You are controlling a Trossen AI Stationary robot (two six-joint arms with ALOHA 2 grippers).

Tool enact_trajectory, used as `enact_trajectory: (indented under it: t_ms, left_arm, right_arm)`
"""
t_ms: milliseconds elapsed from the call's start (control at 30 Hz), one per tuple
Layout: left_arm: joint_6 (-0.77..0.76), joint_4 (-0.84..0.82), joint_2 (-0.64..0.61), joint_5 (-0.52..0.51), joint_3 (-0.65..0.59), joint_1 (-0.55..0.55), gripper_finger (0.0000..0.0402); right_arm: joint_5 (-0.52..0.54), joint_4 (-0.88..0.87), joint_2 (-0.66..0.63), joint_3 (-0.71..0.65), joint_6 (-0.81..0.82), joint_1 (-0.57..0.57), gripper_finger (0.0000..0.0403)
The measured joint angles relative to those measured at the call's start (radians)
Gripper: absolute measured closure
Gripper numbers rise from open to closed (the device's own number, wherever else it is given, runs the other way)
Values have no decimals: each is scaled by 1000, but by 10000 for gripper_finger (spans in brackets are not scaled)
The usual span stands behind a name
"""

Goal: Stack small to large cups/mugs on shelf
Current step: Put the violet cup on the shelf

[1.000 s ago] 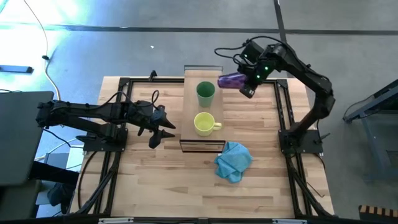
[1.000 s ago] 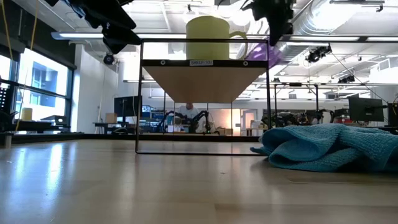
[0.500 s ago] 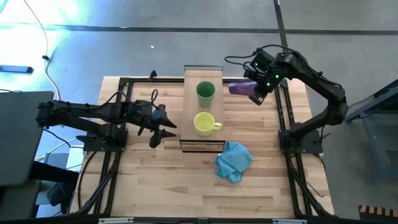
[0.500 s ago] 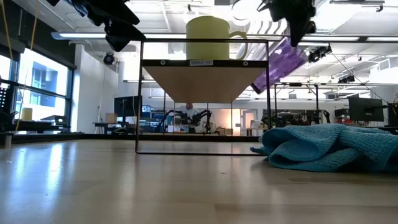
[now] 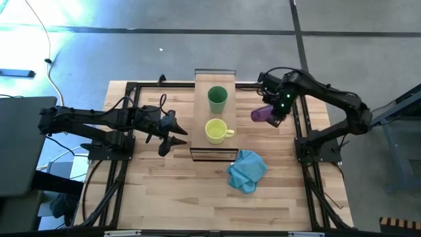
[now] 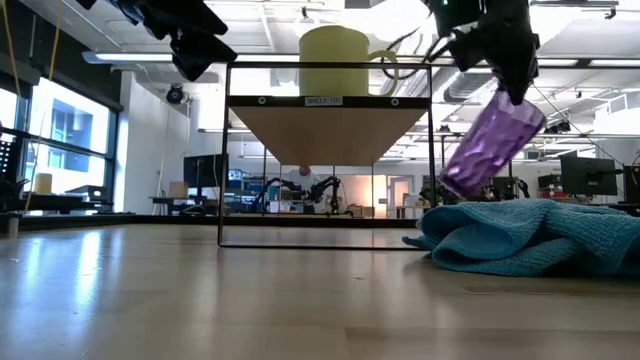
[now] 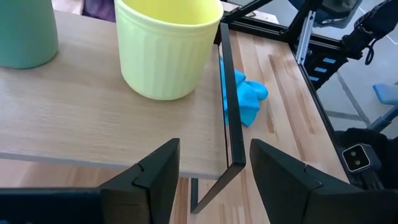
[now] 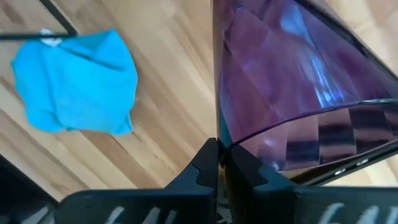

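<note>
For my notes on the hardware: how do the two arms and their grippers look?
Both arms are black, jointed and slim, with thin black cables along them. The right gripper carries a small green light above it. The left gripper has two broad, flat, matte dark fingers.

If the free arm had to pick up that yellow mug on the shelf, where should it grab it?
Probably by the rim, from above: the yellow mug stands upright and open-topped on the shelf. Its handle points away from the left gripper, so pinching the near wall looks easiest.
</note>
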Motion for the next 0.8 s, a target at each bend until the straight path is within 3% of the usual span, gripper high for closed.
enact_trajectory:
  t_ms: [500, 800]
  left_arm:
    - [13, 6, 0, 0, 0, 0, 218]
    - [19, 6, 0, 0, 0, 0, 218]
  right_arm:
    - [-80, -1, 0, -142, 78, 58, 403]
    - [-151, 0, 0, -150, 122, 78, 403]
